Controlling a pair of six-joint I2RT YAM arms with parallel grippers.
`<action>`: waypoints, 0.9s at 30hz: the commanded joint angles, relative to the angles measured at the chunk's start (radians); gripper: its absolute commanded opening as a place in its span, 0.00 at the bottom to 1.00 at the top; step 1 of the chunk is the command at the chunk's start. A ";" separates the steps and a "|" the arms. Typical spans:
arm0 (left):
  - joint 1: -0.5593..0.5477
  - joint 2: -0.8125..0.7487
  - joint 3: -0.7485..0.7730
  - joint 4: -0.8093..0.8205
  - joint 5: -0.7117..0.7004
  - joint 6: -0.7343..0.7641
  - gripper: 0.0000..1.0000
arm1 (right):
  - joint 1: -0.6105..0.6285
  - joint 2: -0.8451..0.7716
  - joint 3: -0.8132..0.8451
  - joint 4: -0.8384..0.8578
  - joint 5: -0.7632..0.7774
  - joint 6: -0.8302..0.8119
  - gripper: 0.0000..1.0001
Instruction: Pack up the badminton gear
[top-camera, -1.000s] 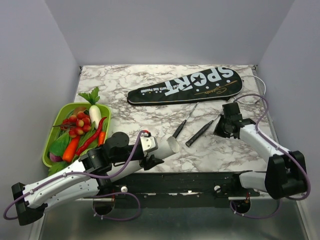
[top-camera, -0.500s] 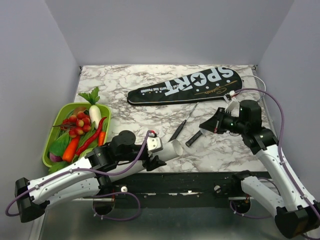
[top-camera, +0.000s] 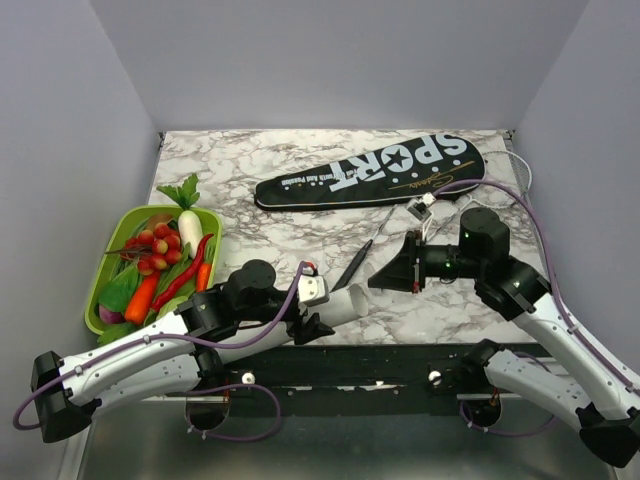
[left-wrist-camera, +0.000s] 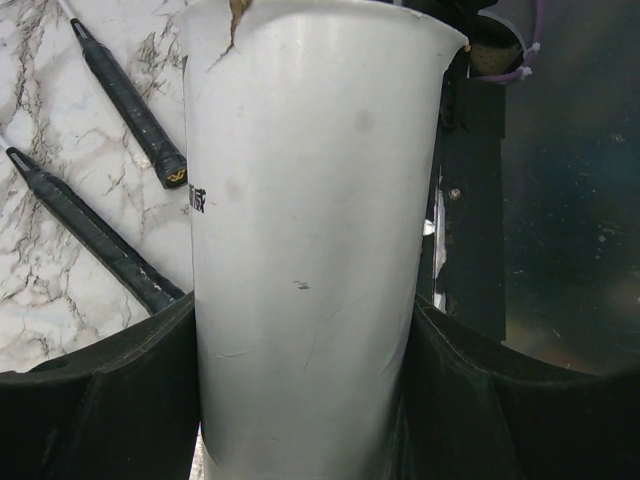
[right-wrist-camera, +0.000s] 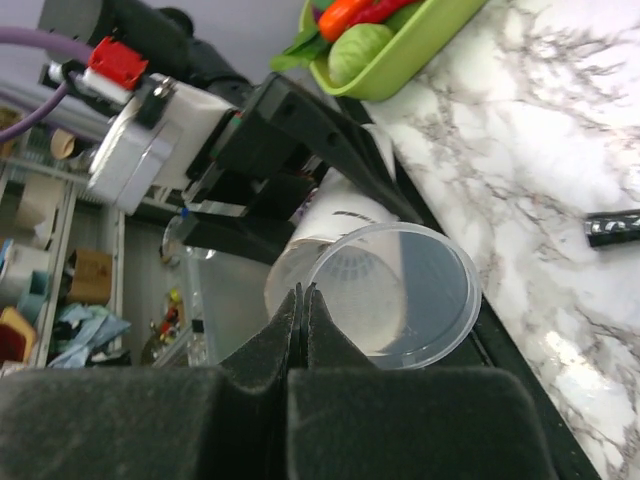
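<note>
My left gripper (top-camera: 318, 312) grips a white tube (top-camera: 342, 298), held level over the table's near edge; the tube fills the left wrist view (left-wrist-camera: 310, 220), between the fingers (left-wrist-camera: 100, 400). My right gripper (top-camera: 382, 276) is shut on the rim of a clear plastic cap (right-wrist-camera: 400, 295) right at the tube's open end (right-wrist-camera: 300, 262). Two racket handles (left-wrist-camera: 130, 100) (left-wrist-camera: 85, 225) lie on the marble; one (top-camera: 355, 265) shows from above, and the right gripper hides the other. The black "SPORT" bag (top-camera: 370, 172) lies at the back. The racket heads are mostly hidden.
A green tray (top-camera: 105, 275) of toy vegetables sits at the left edge and also shows in the right wrist view (right-wrist-camera: 400, 60). A black rail (top-camera: 400, 365) runs along the near edge. Grey walls close in the table on three sides.
My right arm swung left from beside the racket handles to the tube's mouth, holding the clear cap. My left arm pushed the tube slightly to the right.
</note>
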 joint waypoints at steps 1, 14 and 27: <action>-0.004 -0.013 0.009 0.024 0.040 -0.055 0.00 | 0.082 0.002 -0.005 0.090 -0.052 0.033 0.01; -0.004 -0.041 0.003 0.019 0.020 -0.051 0.00 | 0.171 0.014 -0.024 0.115 0.006 0.045 0.01; -0.004 -0.055 0.003 0.018 0.008 -0.050 0.00 | 0.237 0.013 -0.036 0.129 0.048 0.062 0.01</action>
